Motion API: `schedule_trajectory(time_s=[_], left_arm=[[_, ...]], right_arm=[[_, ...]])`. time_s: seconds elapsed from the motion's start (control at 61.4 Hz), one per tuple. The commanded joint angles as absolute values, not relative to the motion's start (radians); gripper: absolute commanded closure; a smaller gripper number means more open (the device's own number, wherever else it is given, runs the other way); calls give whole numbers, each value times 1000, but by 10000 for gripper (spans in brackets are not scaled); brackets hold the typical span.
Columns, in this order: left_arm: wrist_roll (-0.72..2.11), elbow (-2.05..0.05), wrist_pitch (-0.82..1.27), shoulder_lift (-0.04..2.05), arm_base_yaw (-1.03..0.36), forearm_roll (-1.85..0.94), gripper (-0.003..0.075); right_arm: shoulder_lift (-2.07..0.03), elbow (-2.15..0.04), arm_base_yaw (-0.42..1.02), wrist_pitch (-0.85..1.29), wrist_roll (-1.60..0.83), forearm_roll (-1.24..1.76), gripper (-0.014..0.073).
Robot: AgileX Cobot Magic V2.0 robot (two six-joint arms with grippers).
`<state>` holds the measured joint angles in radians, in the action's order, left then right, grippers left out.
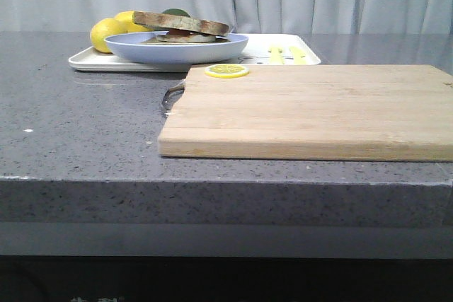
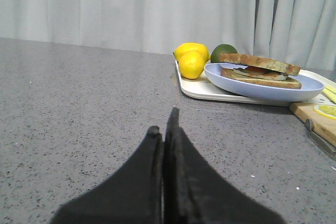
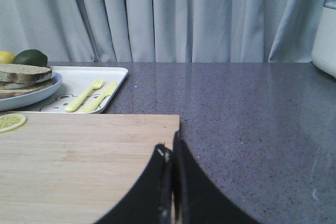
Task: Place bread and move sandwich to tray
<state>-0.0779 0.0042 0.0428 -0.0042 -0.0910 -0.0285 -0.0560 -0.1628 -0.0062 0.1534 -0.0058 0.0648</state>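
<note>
The sandwich (image 1: 182, 30) is seen on a blue plate (image 1: 177, 48) resting on the white tray (image 1: 287, 54), at the far left. Both the left gripper (image 2: 164, 129) and the right gripper (image 3: 169, 153) are pressed together, holding nothing. The sandwich is judged nearer the left gripper, ahead and to its right, across bare counter.

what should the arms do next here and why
Probably nothing beyond staying parked. The sandwich sits topped with bread on the blue plate, already on the white tray. Both the left gripper and right gripper are shut, empty, and away from it.
</note>
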Motion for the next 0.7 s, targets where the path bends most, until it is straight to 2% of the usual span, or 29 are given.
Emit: schedule_trajectory(time_s=[0.0,0.212,0.684], left_arm=[[-77,5,-42,-27,-93,-36,741],[-77,5,-42,-27,-93,-36,741],[-77,5,-42,-25,-93,-36,741]], right_arm=[[-32,-108,-11,-6,-15,76,661],[30,28,-11,-113,-15,77,661],[28,25,-11,-36,-15,77,661]])
